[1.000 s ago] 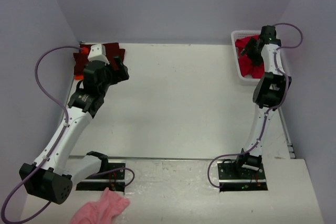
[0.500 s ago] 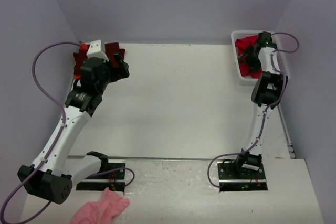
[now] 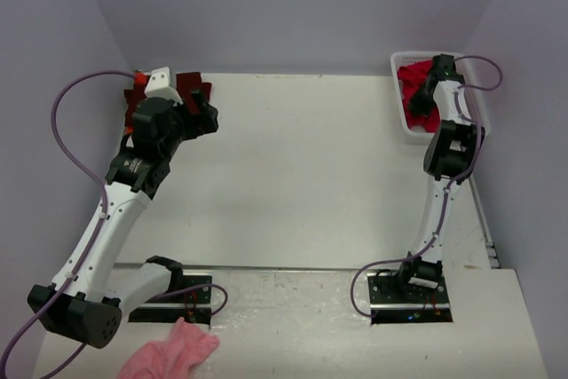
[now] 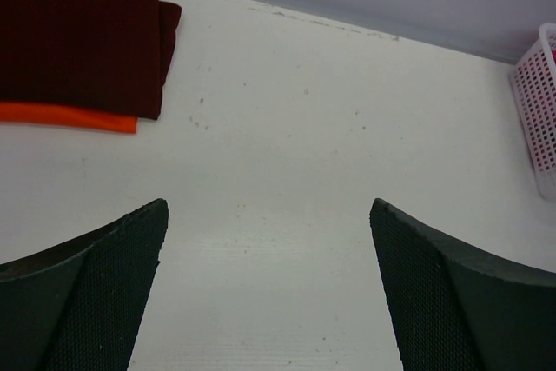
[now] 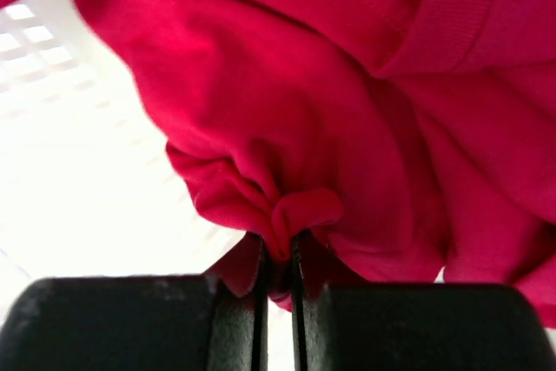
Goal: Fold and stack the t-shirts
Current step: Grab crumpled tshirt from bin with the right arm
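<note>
The red t-shirt (image 5: pixel 347 128) is bunched up in the white basket (image 3: pixel 397 61) at the far right corner of the surface (image 4: pixel 287 128). The right gripper (image 5: pixel 278 254) is shut tight on a small fold of it. Only a little cloth is pinched. So the shirt is best lifted slowly and straight up, so that it does not slip out and the basket is not dragged along. After that it needs to be laid flat in the middle to be folded. The left gripper (image 4: pixel 268 215) is wide open and holds nothing. It hangs over bare surface. The dark maroon t-shirt (image 4: pixel 78 32) is seen folded at the far left, lying on the orange t-shirt (image 4: pixel 69 116).
</note>
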Robot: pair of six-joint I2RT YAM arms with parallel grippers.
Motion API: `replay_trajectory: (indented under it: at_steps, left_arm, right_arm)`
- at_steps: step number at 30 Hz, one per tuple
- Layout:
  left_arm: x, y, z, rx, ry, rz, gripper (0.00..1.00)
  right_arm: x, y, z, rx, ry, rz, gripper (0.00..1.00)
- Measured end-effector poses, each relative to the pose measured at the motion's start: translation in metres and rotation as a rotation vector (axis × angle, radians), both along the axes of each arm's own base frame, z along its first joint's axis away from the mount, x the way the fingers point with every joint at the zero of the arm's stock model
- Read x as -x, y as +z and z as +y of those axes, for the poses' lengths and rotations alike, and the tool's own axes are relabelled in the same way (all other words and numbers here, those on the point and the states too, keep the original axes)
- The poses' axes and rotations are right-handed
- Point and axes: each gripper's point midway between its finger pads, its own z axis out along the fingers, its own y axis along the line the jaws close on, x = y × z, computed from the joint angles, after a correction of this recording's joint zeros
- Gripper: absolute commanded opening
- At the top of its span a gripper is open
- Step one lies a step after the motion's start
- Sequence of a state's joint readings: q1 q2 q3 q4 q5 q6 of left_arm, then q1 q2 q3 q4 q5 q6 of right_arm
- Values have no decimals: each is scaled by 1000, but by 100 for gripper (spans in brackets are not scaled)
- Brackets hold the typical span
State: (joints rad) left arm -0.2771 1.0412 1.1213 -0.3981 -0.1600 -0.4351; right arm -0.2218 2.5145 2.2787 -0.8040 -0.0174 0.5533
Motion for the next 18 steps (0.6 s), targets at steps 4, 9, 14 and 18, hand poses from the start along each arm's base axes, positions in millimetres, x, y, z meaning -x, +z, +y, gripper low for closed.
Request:
replay_trajectory:
  at_steps: [4,9,14,18]
  left_arm:
    - [4,-14,-3,3,-22,20,98]
    - [8,-38,-4,-5,-32,70,98]
    - [8,-46,-4,-10,-29,86,98]
    - [-2,-62,-3,-29,-8,133,98]
  right_arm:
    - [-2,10,3,36,23,-14,0]
    - [-12,53,1,94,59,-94,0]
    - [-21,138,-4,173,85,-260,0]
    - [-18,209,-6,240,113,-397,0]
